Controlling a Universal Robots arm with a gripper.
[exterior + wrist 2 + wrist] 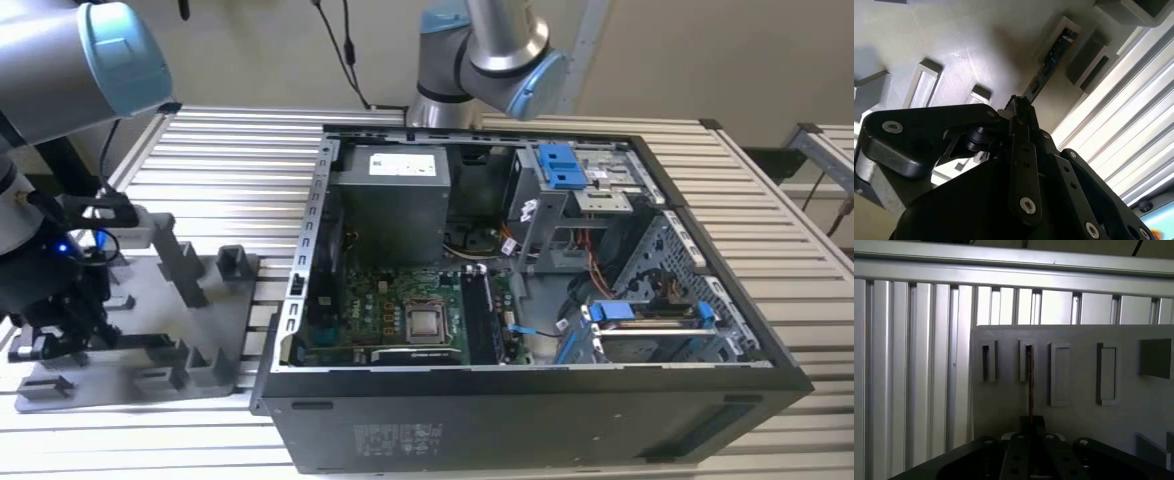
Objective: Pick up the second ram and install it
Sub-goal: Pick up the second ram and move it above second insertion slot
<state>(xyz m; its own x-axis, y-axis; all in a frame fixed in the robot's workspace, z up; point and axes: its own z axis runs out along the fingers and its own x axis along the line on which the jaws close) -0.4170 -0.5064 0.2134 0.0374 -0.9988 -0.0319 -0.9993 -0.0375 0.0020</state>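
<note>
Right, I have the gripper (1031, 421) down over the grey tray (1004, 400), which sits at the exterior view's left, close beside the open PC case (534, 420). In both wrist views its fingers look closed narrowly on the near end of the second ram (1051, 62), which stands on edge with its far end in a tray slot. I judge the stick light and stiff but fragile, a thin board carrying small chips. It is best pinched squarely across its flat faces, so it neither twists nor slips
</note>
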